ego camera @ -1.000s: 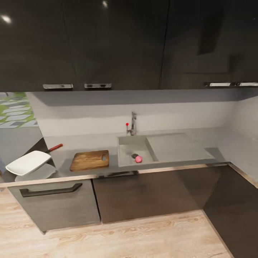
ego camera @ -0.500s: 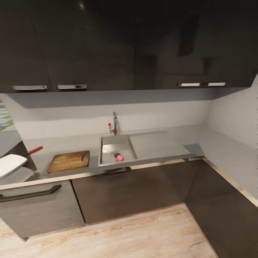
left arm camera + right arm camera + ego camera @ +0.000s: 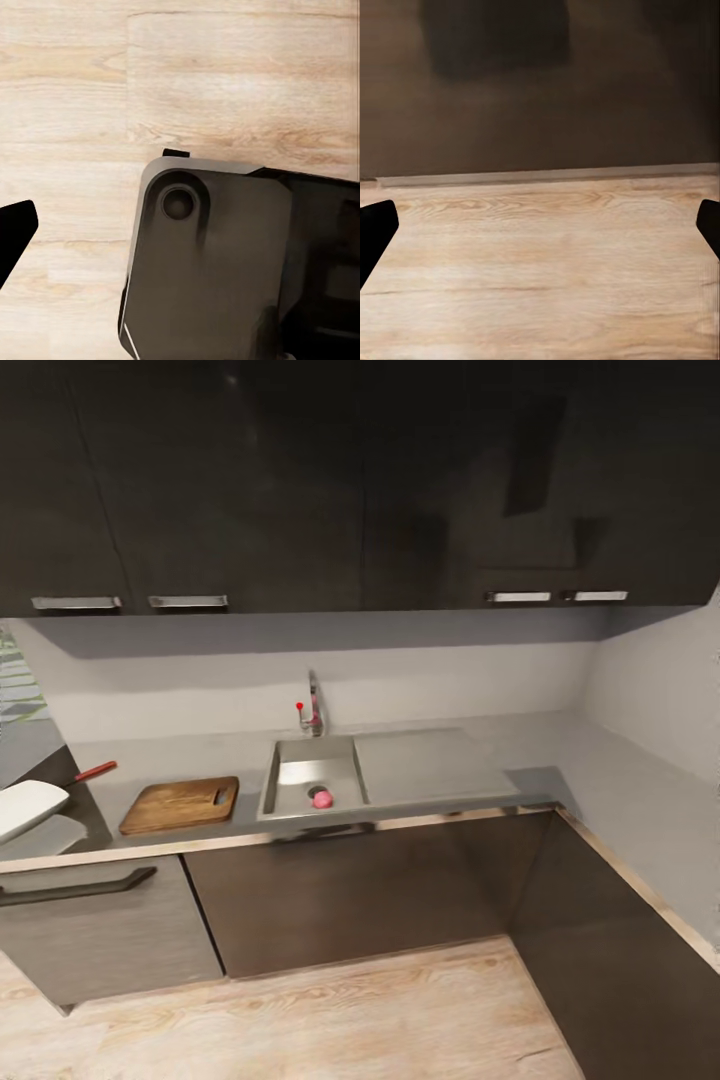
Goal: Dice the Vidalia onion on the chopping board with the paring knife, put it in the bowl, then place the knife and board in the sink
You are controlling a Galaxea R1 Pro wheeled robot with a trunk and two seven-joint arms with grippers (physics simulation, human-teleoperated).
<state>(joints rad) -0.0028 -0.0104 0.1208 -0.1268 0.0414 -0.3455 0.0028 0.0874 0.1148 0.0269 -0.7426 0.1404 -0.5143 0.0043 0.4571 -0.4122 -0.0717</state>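
Head view, far left: white squarish bowl [image 3: 28,807] on the grey worktop [image 3: 560,745], cut by the frame edge, a pale reflection just below it. Red-handled knife [image 3: 93,771] just behind the bowl, handle angled up toward the wall, blade hidden. Next over, brown wooden board [image 3: 180,804] lying flat, handle slot at its right end, apart from knife and bowl. Right of the board, steel sink [image 3: 300,755] with a small round pinkish onion [image 3: 322,799] on the basin floor, touching or just beside the dark drain. Tap [image 3: 313,710] with a red dot stands behind the basin at the wall; flat drainboard [image 3: 430,765] runs to the right. Dark glossy wall cabinets [image 3: 300,480] above, dark base cabinets [image 3: 350,900] below, wood floor [image 3: 300,1020] in front; worktop turns a corner at far right. Left wrist view: one black fingertip [image 3: 13,236] at the edge, robot base [image 3: 225,262] over the floor, jaws' state cannot tell. Right wrist view: right gripper [image 3: 540,232] jaws spread wide, nothing between, facing a dark cabinet front above the floor.
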